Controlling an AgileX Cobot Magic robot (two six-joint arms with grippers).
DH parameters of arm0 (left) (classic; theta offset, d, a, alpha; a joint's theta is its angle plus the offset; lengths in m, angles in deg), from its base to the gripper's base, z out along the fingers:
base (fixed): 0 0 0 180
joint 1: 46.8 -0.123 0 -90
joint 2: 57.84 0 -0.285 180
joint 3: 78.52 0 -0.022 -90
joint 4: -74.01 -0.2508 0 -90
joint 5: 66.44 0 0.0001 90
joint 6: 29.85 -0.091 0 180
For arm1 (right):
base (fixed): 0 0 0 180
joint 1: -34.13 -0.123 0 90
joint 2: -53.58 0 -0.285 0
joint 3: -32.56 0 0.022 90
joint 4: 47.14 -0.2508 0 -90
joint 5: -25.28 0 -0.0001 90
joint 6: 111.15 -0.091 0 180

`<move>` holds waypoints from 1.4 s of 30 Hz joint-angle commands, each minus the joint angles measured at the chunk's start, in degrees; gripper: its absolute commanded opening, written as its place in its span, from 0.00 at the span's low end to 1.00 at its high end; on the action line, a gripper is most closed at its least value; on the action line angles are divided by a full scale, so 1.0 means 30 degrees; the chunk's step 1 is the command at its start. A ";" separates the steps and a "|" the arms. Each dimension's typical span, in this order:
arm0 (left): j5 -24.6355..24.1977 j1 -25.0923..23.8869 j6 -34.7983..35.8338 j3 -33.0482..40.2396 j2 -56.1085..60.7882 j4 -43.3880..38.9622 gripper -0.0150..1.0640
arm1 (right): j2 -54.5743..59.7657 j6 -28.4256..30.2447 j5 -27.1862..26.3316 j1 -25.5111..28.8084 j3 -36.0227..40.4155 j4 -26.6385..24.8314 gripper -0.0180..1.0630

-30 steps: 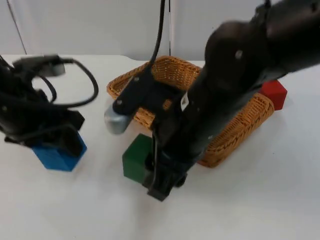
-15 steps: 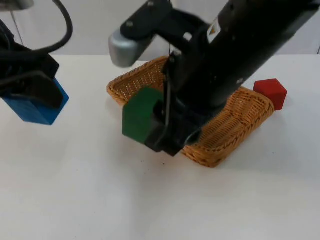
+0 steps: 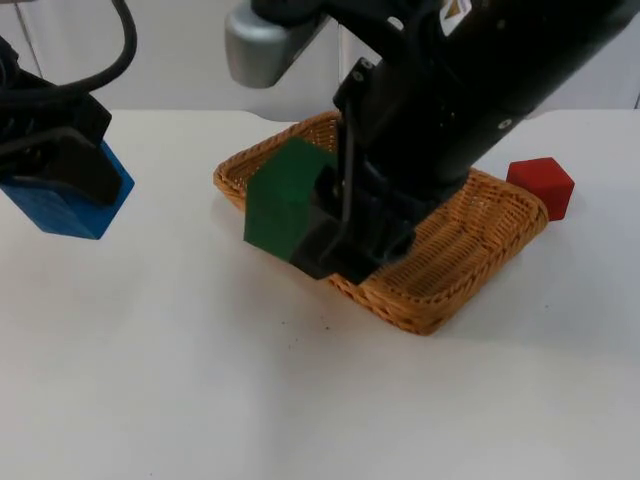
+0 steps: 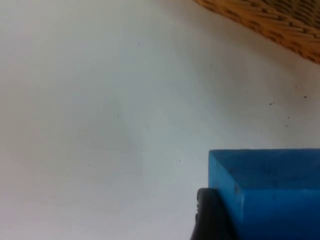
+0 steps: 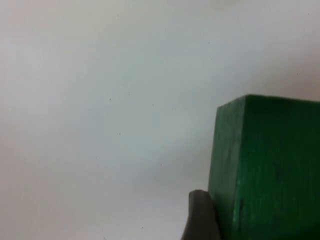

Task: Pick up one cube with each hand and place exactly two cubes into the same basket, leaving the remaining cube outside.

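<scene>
Cubes are up in both of my end effectors: the left end effector [image 3: 62,180] grips the blue cube [image 3: 70,200] above the counter [image 3: 200,380], its fingers largely hidden by the arm. My right end effector [image 3: 335,235] clamps the green cube [image 3: 285,200] over the wicker basket's [image 3: 470,250] near-left rim. I see 1 red cube [image 3: 543,185] just beside the basket's far-right corner.

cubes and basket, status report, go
Left gripper shut on blue cube, aloft left of woven wicker basket. Right gripper shut on green cube above basket's near rim. Red cube outside, on table.
</scene>
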 commanded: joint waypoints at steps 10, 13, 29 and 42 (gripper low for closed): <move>0.0076 0.0131 0.0119 -0.0028 0.0202 0.0071 0.01 | -0.0233 -0.0061 -0.0585 -0.0104 -0.0124 -0.0013 0.01; 0.0076 0.0131 0.0119 -0.0028 0.0202 0.0071 0.01 | -0.0233 -0.0061 -0.0659 -0.0104 -0.0124 -0.0013 0.01; 0.1995 0.0131 -0.1189 -0.0252 -0.0979 0.2622 0.01 | -0.0233 -0.1299 -0.0811 0.2471 -0.0124 -0.0006 0.01; 0.1849 0.0611 -0.2284 -0.3554 -0.4224 0.4682 0.01 | -0.0233 -0.1496 -0.1411 0.5726 -0.0124 -0.0006 0.01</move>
